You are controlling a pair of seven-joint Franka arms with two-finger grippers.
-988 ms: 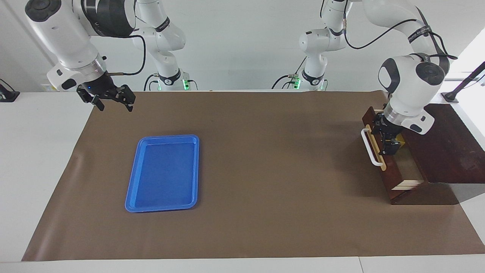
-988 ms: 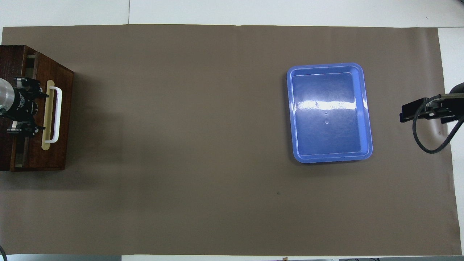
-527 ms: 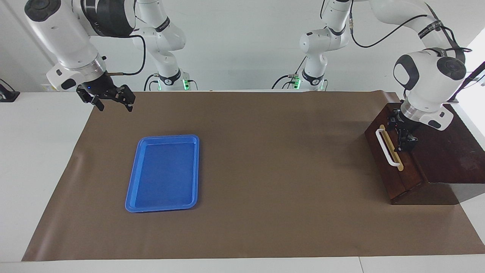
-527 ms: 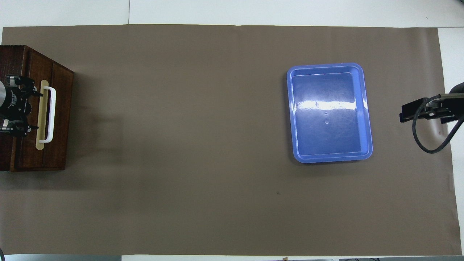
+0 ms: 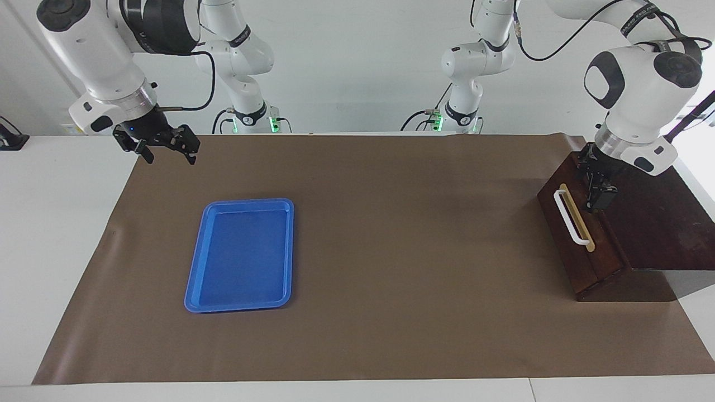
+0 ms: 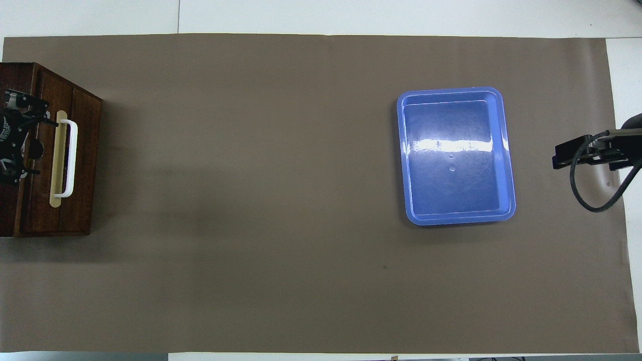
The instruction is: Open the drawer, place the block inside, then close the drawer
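The dark wooden drawer point(image 5: 565, 245) is pushed in flush with its box point(image 5: 659, 223) at the left arm's end of the table. Its white bar handle point(image 5: 571, 218) lies on the pale yellow strip. It also shows in the overhead view point(image 6: 85, 150). The yellow block is hidden. My left gripper point(image 5: 596, 198) is open and empty, just above the box's top edge beside the handle; it also shows in the overhead view point(image 6: 30, 145). My right gripper point(image 5: 167, 156) is open and empty, and waits in the air over the mat's edge at the right arm's end.
A flat blue tray point(image 5: 240, 257) lies empty on the brown mat point(image 5: 391, 251) toward the right arm's end; it also shows in the overhead view point(image 6: 456, 185). White table shows around the mat's edges.
The drawer was open with the yellow block inside; it has slid shut and the block is out of sight. My left gripper has risen and drawn back over the box. The right arm has not moved.
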